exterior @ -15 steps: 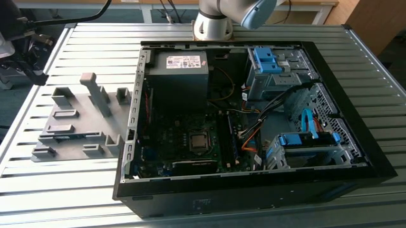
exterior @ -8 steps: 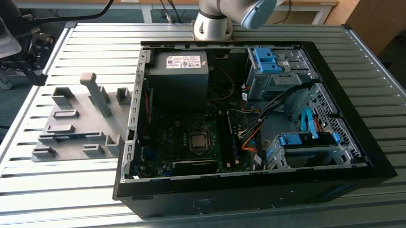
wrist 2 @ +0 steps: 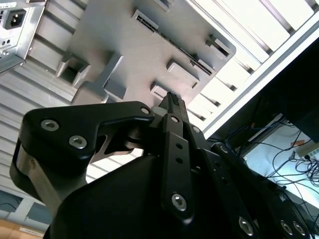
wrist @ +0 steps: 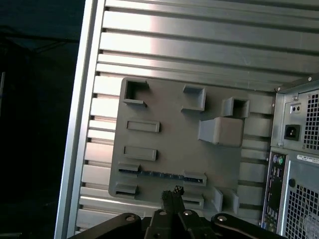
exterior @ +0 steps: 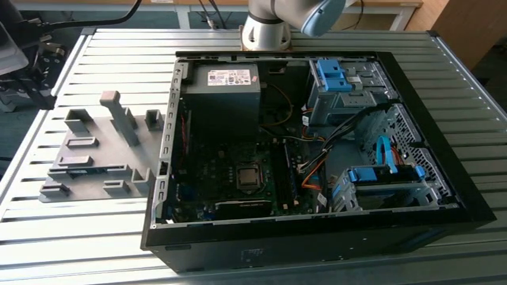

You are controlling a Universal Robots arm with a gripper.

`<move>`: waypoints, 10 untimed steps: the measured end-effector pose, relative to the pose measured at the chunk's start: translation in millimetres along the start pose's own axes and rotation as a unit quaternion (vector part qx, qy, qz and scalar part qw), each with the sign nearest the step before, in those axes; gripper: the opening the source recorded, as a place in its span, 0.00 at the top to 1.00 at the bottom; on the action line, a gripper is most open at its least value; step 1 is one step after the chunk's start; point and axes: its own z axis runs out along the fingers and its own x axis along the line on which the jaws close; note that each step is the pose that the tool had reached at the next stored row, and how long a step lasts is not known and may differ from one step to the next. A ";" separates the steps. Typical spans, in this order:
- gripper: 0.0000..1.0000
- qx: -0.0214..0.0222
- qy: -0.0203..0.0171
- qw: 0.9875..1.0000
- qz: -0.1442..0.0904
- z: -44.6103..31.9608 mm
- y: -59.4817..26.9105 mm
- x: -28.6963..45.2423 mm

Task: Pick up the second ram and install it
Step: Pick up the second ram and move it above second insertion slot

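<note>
Fingers [wrist: 167,199] of the gripper [wrist: 173,190] are pressed together at their tips in the first wrist view, and nothing is between them. In the second wrist view the gripper [wrist 2: 171,98] shows from its side, with the black links and screws behind it. It hangs in the air over the grey holder plate [wrist: 169,149] and does not touch it.

The second ram [wrist: 162,174] is in this plate. It stands on its long edge in a narrow slot between two small grey blocks, and in the first wrist view it shows as a thin blue-green strip. The tips of the fingers point to a place on the plate near this strip. In the exterior view the second ram [exterior: 82,171] sits in the part of the holder plate [exterior: 99,151] that is nearer to the camera.

The plate lies flat on the slatted metal counter [exterior: 71,237], just beside the open computer case [exterior: 443,196], at the exterior view's left. The case lies on its side with the motherboard [exterior: 237,178] facing up. A power supply [exterior: 228,80] sits at its far end, and blue drive brackets [exterior: 333,74] are at the exterior view's right. The base of the arm [exterior: 265,32] stands on the counter behind the case.
</note>
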 end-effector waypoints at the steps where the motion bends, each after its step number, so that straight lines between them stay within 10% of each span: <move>1: 0.89 0.000 0.000 1.000 -0.005 0.1 -0.1 0.1; 10: 0.89 0.002 0.002 0.998 -0.066 0.9 -0.3 0.7</move>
